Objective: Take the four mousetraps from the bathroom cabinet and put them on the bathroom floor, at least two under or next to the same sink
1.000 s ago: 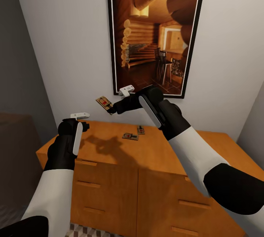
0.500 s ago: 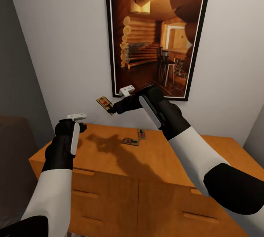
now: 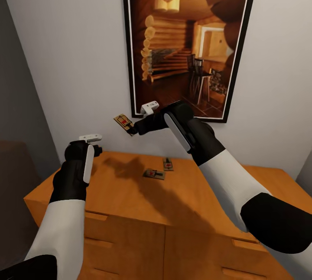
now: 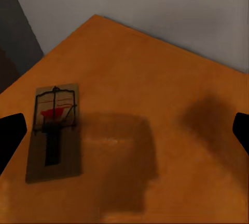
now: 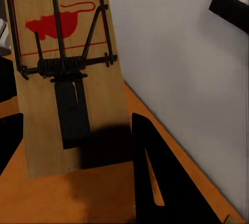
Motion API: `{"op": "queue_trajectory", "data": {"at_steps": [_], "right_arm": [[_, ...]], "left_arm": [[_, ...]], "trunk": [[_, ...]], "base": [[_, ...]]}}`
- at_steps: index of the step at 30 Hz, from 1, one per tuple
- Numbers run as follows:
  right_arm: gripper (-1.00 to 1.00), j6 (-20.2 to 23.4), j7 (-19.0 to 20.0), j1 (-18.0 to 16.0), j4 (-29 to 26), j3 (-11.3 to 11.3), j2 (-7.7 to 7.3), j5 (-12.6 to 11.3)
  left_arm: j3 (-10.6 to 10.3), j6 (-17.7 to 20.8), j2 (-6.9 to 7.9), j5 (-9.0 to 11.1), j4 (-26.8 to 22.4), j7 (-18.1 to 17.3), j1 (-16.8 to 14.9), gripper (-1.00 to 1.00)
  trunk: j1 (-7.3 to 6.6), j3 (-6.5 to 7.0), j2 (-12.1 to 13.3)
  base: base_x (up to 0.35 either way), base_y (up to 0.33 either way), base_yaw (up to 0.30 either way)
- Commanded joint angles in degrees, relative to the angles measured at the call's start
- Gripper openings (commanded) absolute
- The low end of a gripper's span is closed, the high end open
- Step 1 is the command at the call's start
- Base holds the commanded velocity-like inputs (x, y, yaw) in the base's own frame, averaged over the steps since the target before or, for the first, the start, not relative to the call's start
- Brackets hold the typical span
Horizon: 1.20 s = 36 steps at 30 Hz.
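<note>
My right gripper (image 3: 132, 127) is clamped on one mousetrap (image 3: 123, 122), held up in the air above the cabinet (image 3: 130, 202) with the wall behind it. In my right wrist view that trap (image 5: 67, 73) stands nearly upright between the dark fingers: a tan board, a black wire frame and coil spring across it, a red mouse shape printed near its far end, a dark bar down the middle.

My left gripper (image 3: 93, 141) hangs over the cabinet's left back corner with its fingers apart and nothing between them. Under it, in the left wrist view, another mousetrap (image 4: 54, 130) lies flat on the orange-brown top, same board, wire and red mark.

Two more traps lie toward the back edge of the top, near its middle: one (image 3: 154, 174) nearer me, one (image 3: 168, 164) just behind it, apart from each other.

By my reckoning the job is barely begun: one trap lifted, none on the floor yet, and three still to collect.
</note>
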Motion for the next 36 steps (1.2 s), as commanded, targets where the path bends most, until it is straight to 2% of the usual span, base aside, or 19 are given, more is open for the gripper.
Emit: {"op": "queue_trajectory", "data": {"at_steps": [1,36], "right_arm": [[-1.0,0.25,0.09,-0.06,-0.01,0.02,0.0,-0.08],[-1.0,0.25,0.19,-0.06,-0.81,0.64,0.0,-0.33]], "left_arm": [[0.09,0.27,-0.05,-0.38,-0.04,-0.23,-0.05,1.0],[0.09,0.36,-0.15,-0.26,0.04,-0.23,-0.05,1.0]], "trunk": [[0.03,-0.07,-0.03],[0.03,-0.07,-0.03]], "base": [[0.248,0.0,0.0],[0.02,0.0,0.0]]}}
